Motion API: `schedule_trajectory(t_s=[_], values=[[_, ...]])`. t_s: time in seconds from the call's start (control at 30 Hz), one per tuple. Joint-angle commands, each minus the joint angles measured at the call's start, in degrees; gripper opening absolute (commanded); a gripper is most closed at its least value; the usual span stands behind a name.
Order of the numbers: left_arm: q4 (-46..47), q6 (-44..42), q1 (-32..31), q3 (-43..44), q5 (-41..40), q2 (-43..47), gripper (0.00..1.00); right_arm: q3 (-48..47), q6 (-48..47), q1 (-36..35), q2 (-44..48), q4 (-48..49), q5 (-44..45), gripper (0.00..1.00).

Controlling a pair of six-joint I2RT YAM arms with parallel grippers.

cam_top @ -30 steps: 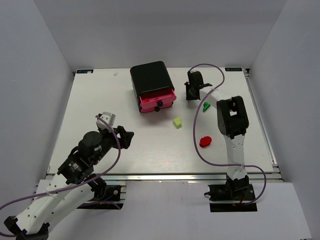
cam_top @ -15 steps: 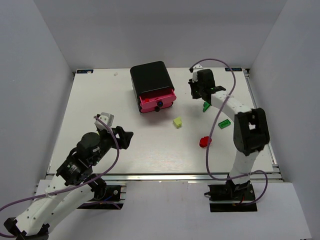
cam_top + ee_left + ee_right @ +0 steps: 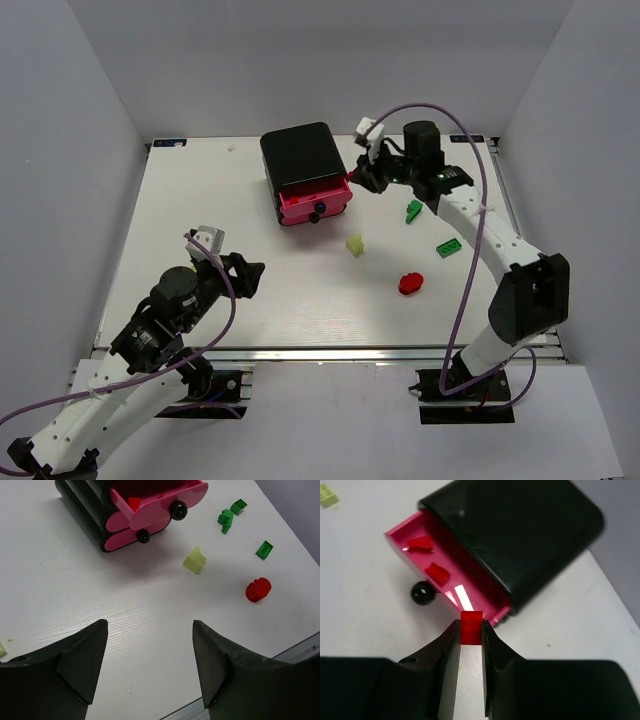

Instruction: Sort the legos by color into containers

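The desk (image 3: 200, 220) carries the black cabinet (image 3: 300, 152) at its far side, well apart from the left hand (image 3: 149, 625), which hovers released and empty near the front edge. Only the top pink drawer (image 3: 335, 192) is pulled out; the lower ones look shut. The right hand (image 3: 470, 635) is clenched on a red brick (image 3: 471, 621) just above the drawer's near corner, where two red pieces (image 3: 422, 544) already lie. I judge red about half done. One red piece (image 3: 410, 283), the pale yellow brick (image 3: 354, 244) and the green bricks (image 3: 448, 247) lie loose on the desk, unsorted.
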State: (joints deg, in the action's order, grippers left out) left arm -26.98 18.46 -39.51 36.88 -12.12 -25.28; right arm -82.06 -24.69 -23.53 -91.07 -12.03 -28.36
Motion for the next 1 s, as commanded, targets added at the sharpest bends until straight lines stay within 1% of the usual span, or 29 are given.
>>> schedule_trajectory(t_s=[0.0,0.03,0.2,0.27,0.33,0.43,0.87,0.97], values=[[-0.4,0.0,-0.2,-0.1,-0.9,0.3,0.78,-4.6,-5.8,-2.7,-3.1,-5.7,-6.8,0.02],[-0.4,0.0,-0.2,-0.1,-1.0,0.2,0.78,-5.0,-6.3,-4.2,-3.6,-5.7,-6.2,0.02],[-0.5,0.2,-0.2,-0.1,-1.1,0.2,0.78,-8.7,-6.4,-7.0,-6.9,-6.5,-4.2,0.05],[-0.4,0.1,-0.2,-0.1,-1.2,0.1,0.79,-9.9,-6.4,-7.6,-8.3,-6.9,-3.3,0.08],[-0.4,0.1,-0.2,-0.1,-1.2,0.2,0.79,-10.2,-6.5,-7.9,-9.0,-7.1,-2.3,0.14],[-0.4,0.1,-0.2,-0.1,-1.1,0.3,0.79,-10.4,-6.3,-8.6,-10.2,-7.0,-1.4,0.2],[-0.5,0.3,-0.2,-0.1,-1.3,0.8,0.79,-15.5,-3.7,-9.3,-14.9,-6.9,1.0,0.21],[-0.5,0.2,-0.2,-0.1,-1.2,0.8,0.79,-15.8,-3.4,-9.4,-15.5,-6.8,1.5,0.26]])
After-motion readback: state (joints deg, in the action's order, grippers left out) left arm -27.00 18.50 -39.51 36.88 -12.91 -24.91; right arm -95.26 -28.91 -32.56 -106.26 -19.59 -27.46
